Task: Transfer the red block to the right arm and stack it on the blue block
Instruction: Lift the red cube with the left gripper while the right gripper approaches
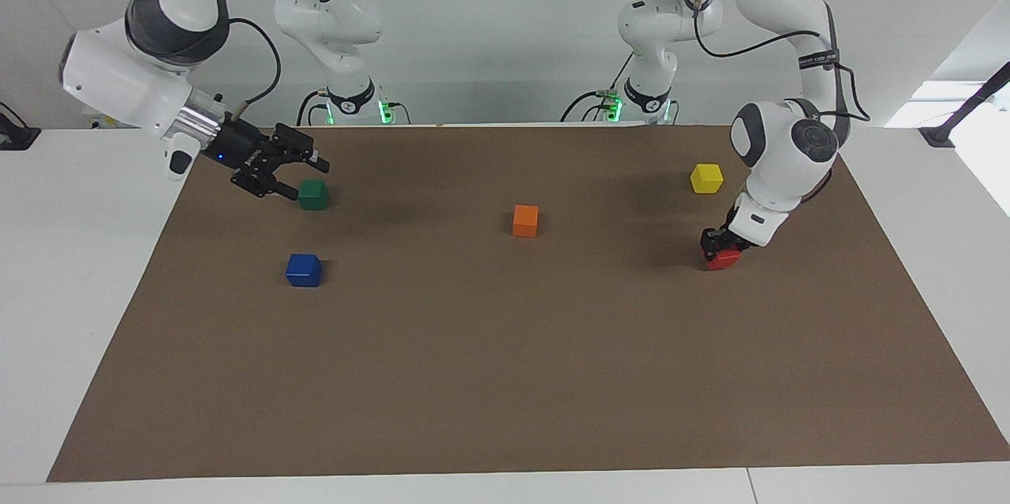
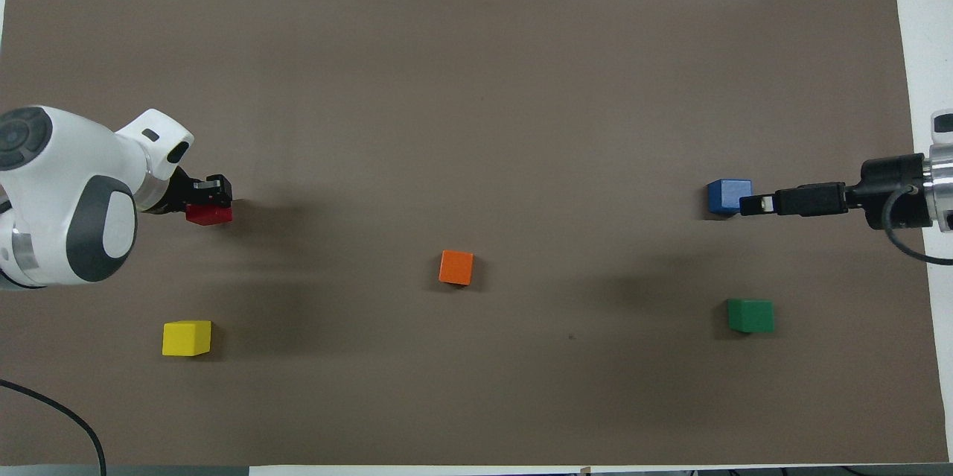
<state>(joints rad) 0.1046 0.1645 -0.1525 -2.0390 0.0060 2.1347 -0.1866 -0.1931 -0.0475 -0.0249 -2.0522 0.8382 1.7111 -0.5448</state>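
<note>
Two glossy white jointed arms with dark grey caps on the joints — black cables looping along each. The right arm (image 1: 150, 78) has a silver wrist ring, and its black pincer (image 1: 304, 177) has a small blue light (green lights glow at both bases).

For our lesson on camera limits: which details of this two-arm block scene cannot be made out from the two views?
- Red block: in both views its top is covered by the left hand shut on it; whether it has left the mat is unclear.
- Right hand: overhead it overlaps the blue block; its height cannot be judged there.
- Left arm: cut off by the overhead view's edge.
</note>
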